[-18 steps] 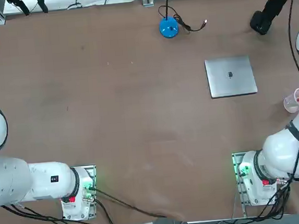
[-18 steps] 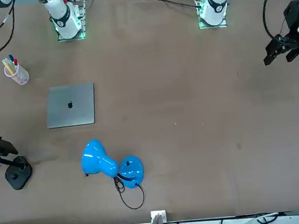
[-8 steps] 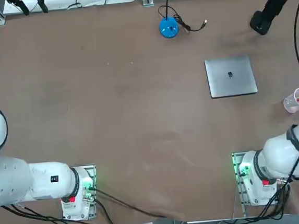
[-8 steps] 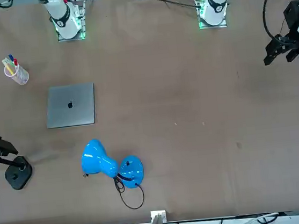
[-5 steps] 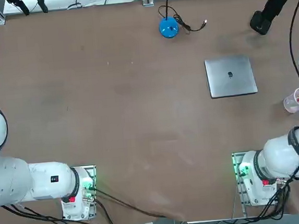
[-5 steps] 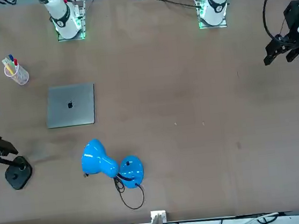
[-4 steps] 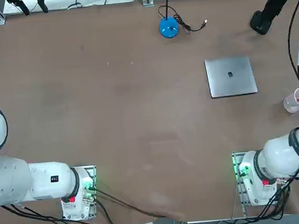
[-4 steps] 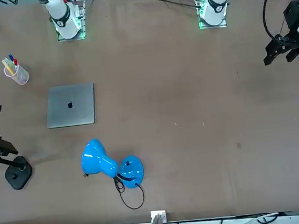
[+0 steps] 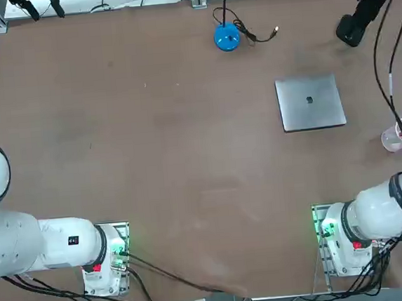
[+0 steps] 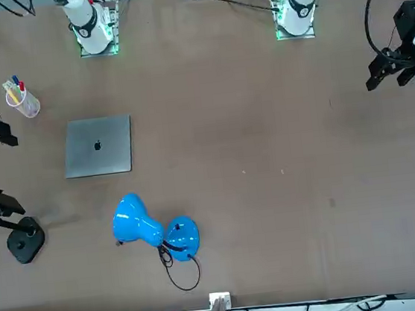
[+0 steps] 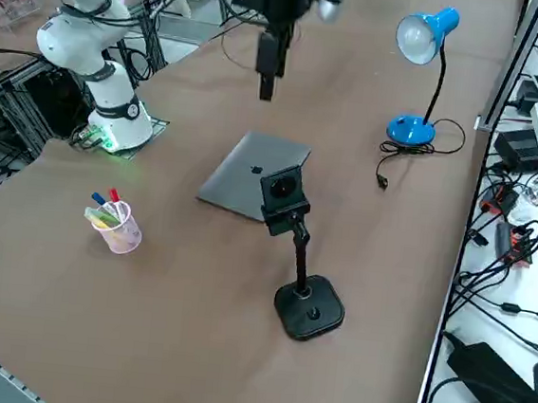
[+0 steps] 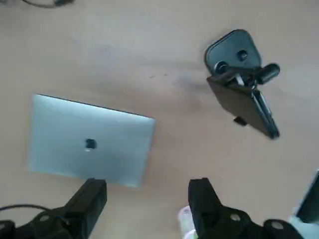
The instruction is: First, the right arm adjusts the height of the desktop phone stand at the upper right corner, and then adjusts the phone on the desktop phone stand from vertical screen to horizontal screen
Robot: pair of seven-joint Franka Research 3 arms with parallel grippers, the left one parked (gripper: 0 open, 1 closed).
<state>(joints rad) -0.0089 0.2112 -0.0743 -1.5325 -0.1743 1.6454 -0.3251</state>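
Right claw hangs released above the table, the phone upright lengthwise on the desktop phone stand.

Open bench around the stand; laptop and cup are the nearest obstacles.

The right arm's end effector hangs high above the bench, fingers spread wide, holding nothing. In the top view, the desktop phone stand sits in the upper right corner with the phone tilted on its pole; bare bench surrounds its base. The closed laptop lies lower left of it, the pen cup below near the right edge, the blue lamp well apart to the left.
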